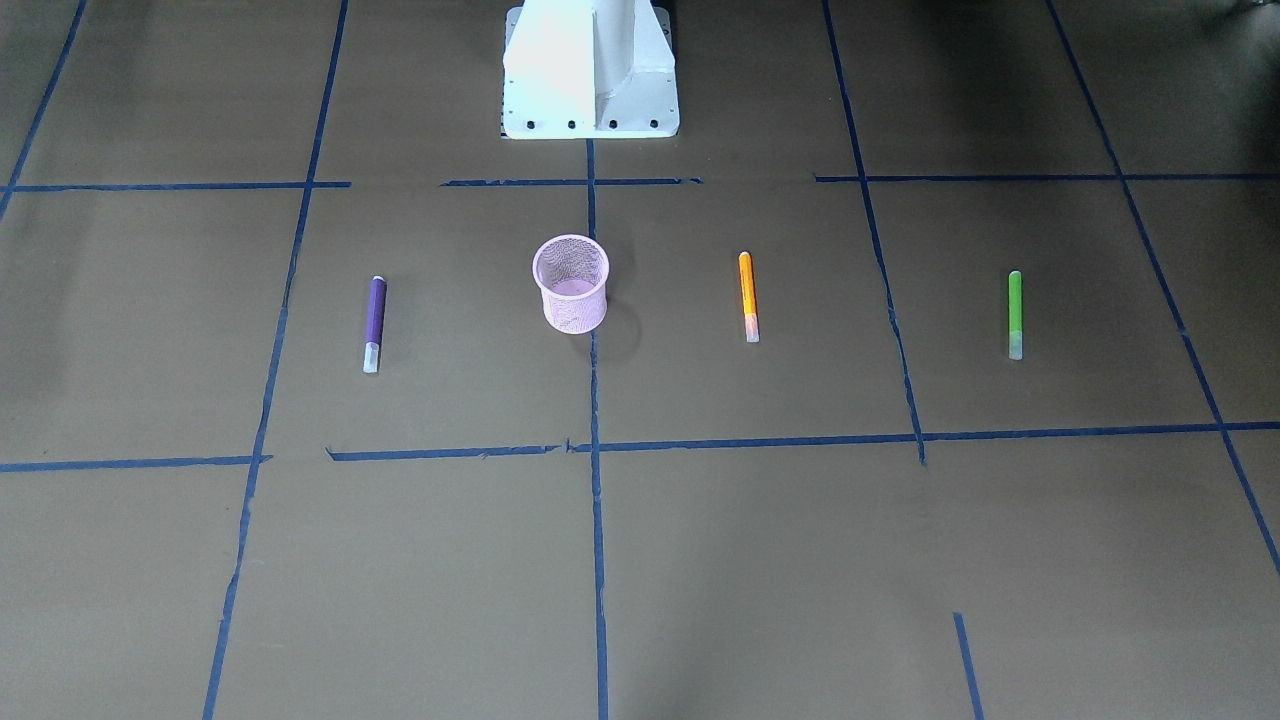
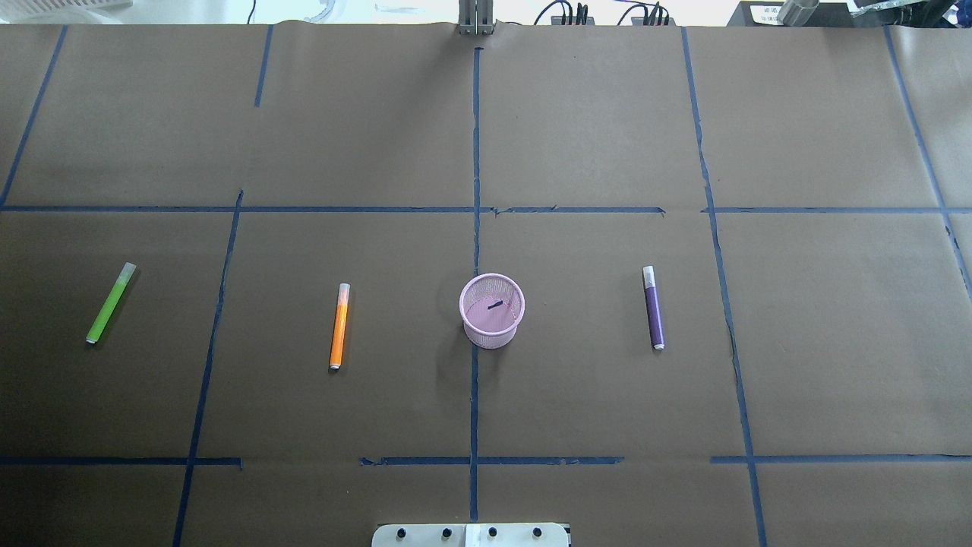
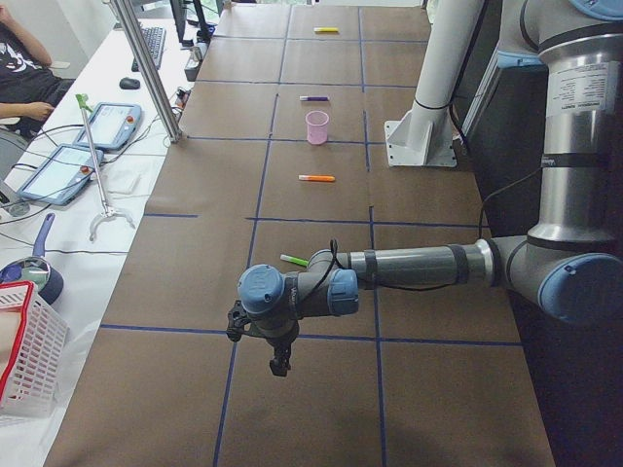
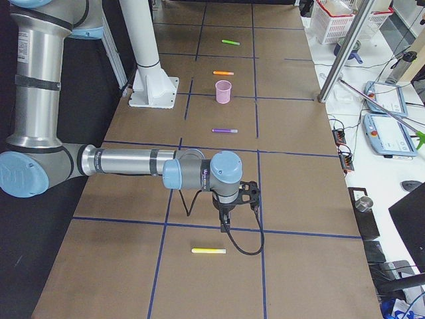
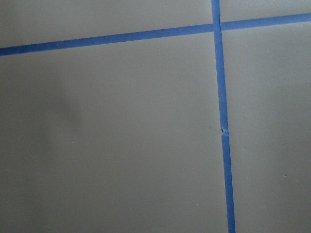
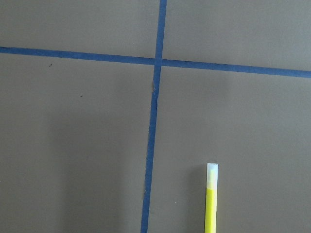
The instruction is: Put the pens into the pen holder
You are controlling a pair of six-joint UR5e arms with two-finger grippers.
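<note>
- On the table [image 2: 607, 114], the holder [image 2: 492, 311] stands upright.
- Right of holder lies purple pen [image 2: 653, 307]; left, orange pen [image 2: 339, 326], then green pen [image 2: 111, 302] — farthest.
- Whether left pincer [image 3: 279, 364] and right pincer [image 4: 224, 224] are apart or together — cannot tell.

Bench [image 2: 607, 114] is showing brown paper, with blue tape lines [image 2: 476, 152] dividing it into squares. Pink mesh pen holder [image 2: 492, 311] is standing upright on the centre line. Orange pen [image 2: 339, 326] and green pen [image 2: 110, 303] are lying flat on the robot's left of it, purple pen [image 2: 653, 308] on the right, all well apart. Yellow pen [image 4: 208, 251] is lying toward the right end.
</note>
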